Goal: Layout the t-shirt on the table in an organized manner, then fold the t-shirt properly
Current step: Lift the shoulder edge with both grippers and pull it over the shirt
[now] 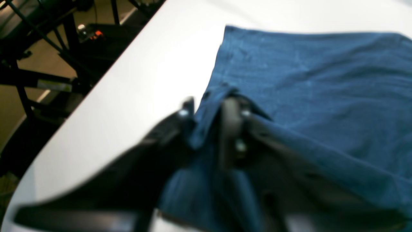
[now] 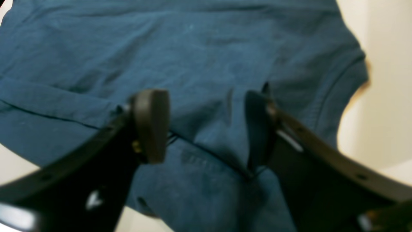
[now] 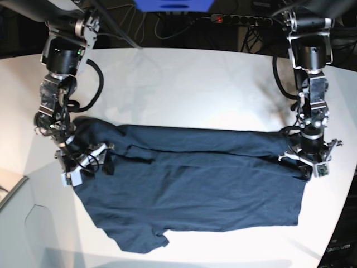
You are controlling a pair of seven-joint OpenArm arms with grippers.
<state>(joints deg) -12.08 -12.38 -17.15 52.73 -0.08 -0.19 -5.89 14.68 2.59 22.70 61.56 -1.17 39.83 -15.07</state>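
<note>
The dark navy t-shirt [image 3: 189,190] lies spread across the white table [image 3: 184,89], its far long edge folded over toward the middle. My left gripper [image 3: 305,162] is at the shirt's right end. In the left wrist view it [image 1: 209,117] is shut on a raised fold of the shirt's hem [image 1: 305,80], close to the table's curved edge [image 1: 145,80]. My right gripper [image 3: 92,159] is at the shirt's left end by the sleeve. In the right wrist view it [image 2: 204,125] is open, jaws wide apart just above the shirt [image 2: 206,48], straddling a seam.
A power strip [image 3: 240,19] and cables lie beyond the table's far edge. In the left wrist view a dark metal frame [image 1: 48,48] and the floor show past the table's rim. A grey surface [image 3: 17,223] adjoins the table at the near left.
</note>
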